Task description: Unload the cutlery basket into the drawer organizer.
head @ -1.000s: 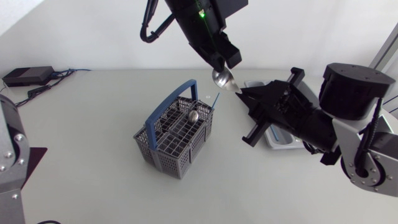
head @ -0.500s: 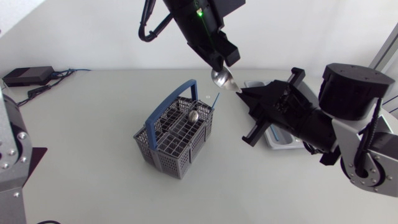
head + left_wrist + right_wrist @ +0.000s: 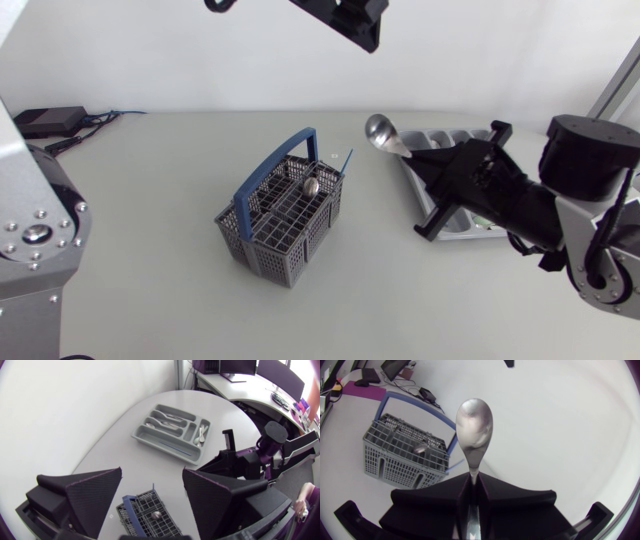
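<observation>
My right gripper is shut on the handle of a silver spoon, which it holds in the air between the grey cutlery basket and the grey drawer organizer. In the right wrist view the spoon sticks up from between the closed fingers, with the basket beyond. My left gripper hangs high above the table, open and empty, over the basket. Another spoon lies in the basket. The organizer holds several pieces of cutlery.
The basket's blue handle stands upright. A thin blue piece sticks out of its far corner. A black power adapter with cables lies at the back left. My right arm covers part of the organizer.
My left gripper has let go of the spoon, opened wide and risen towards the top of the head view. My right gripper has carried the spoon to the right, nearer the organizer.
</observation>
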